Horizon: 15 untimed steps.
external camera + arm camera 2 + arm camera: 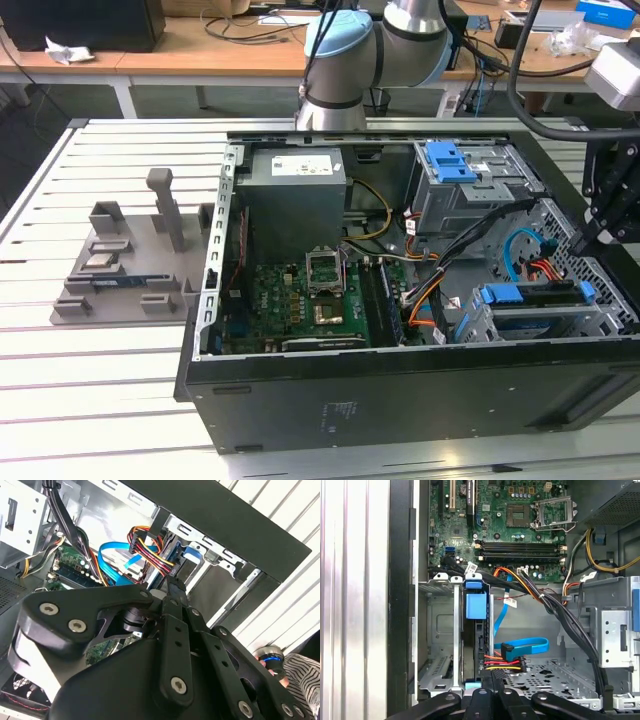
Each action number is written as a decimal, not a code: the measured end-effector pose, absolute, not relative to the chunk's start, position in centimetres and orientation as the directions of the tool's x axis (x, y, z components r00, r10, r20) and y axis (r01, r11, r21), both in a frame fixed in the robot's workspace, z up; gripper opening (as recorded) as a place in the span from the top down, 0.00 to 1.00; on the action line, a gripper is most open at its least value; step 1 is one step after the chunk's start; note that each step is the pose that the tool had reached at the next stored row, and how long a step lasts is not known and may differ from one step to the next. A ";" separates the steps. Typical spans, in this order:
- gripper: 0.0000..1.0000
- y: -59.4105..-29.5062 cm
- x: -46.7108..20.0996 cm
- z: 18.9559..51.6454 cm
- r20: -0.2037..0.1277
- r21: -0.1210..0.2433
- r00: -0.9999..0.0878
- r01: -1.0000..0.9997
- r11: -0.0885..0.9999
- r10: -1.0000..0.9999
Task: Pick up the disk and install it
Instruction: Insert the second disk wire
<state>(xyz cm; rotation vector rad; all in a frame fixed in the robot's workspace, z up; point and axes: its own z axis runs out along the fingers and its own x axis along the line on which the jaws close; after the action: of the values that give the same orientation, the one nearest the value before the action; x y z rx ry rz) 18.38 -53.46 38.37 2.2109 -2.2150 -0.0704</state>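
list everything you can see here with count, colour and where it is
open black computer case: 1, on the white slatted table
green motherboard: 1, case floor
grey power supply box: 1, case's far side
disk in blue carrier frame: 1, silver and blue, seated in the grey drive cage at the exterior view's right
blue plastic bracket: 1, atop the far grey cage
blue flat cable: 1, beside the disk
grey fixture tray: 1, exterior view's left
gripper: 1, black, above the disk
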 end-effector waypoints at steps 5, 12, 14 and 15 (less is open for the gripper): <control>0.76 -53.5 18.4 38.4 -0.024 0.040 -0.002 -0.999 0.001 -1.000; 0.70 -52.6 17.2 38.1 -0.026 0.040 -0.002 -0.999 0.001 -1.000; 0.70 -52.5 16.8 37.9 -0.027 0.040 0.000 -0.999 -0.001 -1.000; 0.70 -52.5 16.7 37.8 -0.027 0.040 0.003 -0.999 -0.004 -1.000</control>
<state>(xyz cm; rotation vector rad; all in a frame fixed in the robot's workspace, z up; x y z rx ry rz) 16.68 -52.50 37.78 2.2178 -2.2108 -0.0735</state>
